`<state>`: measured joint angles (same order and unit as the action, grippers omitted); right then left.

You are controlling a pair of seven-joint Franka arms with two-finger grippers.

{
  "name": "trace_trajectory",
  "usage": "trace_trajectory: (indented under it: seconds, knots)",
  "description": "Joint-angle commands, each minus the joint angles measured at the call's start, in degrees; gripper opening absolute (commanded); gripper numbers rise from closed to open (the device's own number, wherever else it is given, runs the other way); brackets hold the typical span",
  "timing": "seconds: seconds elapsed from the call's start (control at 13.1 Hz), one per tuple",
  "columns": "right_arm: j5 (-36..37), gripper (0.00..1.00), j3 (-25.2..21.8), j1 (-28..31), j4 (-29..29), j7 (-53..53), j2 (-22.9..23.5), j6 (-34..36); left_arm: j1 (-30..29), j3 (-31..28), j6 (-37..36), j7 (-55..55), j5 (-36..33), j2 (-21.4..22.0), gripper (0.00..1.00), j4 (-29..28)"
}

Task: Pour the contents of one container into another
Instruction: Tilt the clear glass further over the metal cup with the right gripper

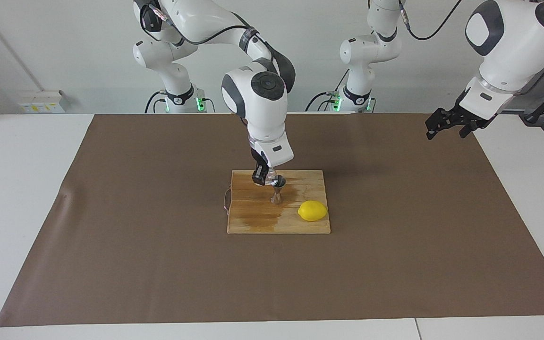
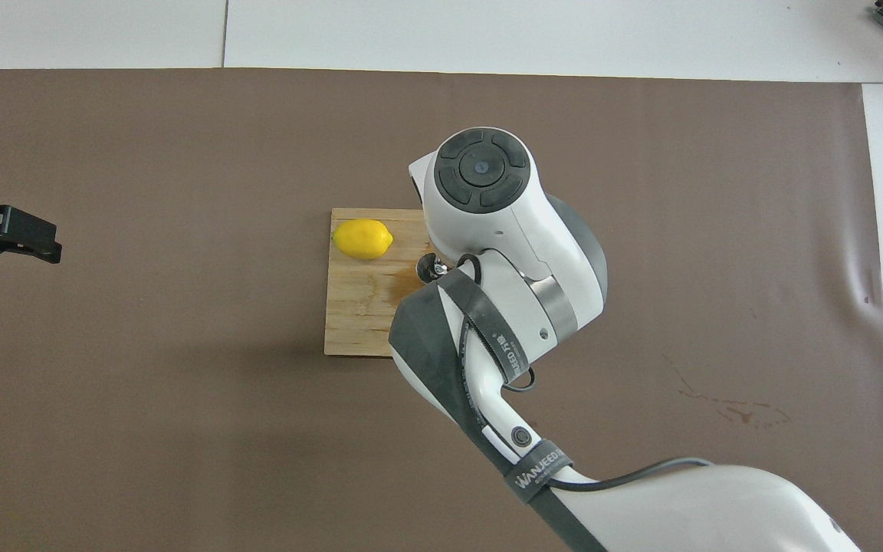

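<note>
The little clear glass cup [image 1: 272, 179] is up in the air, tipped over on its side, right above the top of the shiny metal jigger [image 1: 276, 194]. The right claw [image 1: 268, 180] is squeezed shut on the glass cup and holds it there. From the overhead view the big white right arm covers almost all of this — only a tiny bit of the jigger [image 2: 429, 266] peeks out beside it.

The jigger stands upright on the wooden board [image 1: 253, 222], about in the middle of it. The wood around the jigger and toward the edge farther from the robots looks darker, like a wet patch [image 1: 262, 215]. A yellow lemon [image 1: 312, 210] lies on the same board, near the corner toward the left arm's end and farther from the robots than the jigger. It does not touch the jigger.

The board sits in the middle of a big brown mat [image 1: 158, 264] that covers most of the white surface [image 1: 17, 189].

The left claw [image 1: 447, 127] waits up in the air over the edge of the brown mat at the left arm's end — its fingers are spread wide and hold nothing.
</note>
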<state>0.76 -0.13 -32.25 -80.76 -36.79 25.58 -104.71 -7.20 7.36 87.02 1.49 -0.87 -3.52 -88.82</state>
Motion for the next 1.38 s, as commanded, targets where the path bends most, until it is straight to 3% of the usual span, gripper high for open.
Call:
trace_trajectory:
  seconds: [0.0, 0.31, 1.3]
  knots:
    - [1.35, 0.00, -0.31, -0.54, 2.10, -1.00, 1.05, 1.97, -0.19, 0.11, 0.87, -0.61, -0.89, 1.85, 1.00, -2.14]
    - [1.70, 0.00, -0.31, -0.54, 6.22, -1.00, 2.98, 4.60, -0.19, 0.02, 0.87, -0.61, -0.89, 1.85, 1.00, -2.14]
    - [3.02, 0.00, -0.40, -1.42, 6.32, -1.00, 3.60, 5.49, -0.19, 0.02, 0.87, -0.61, -0.89, 1.85, 1.00, -2.14]
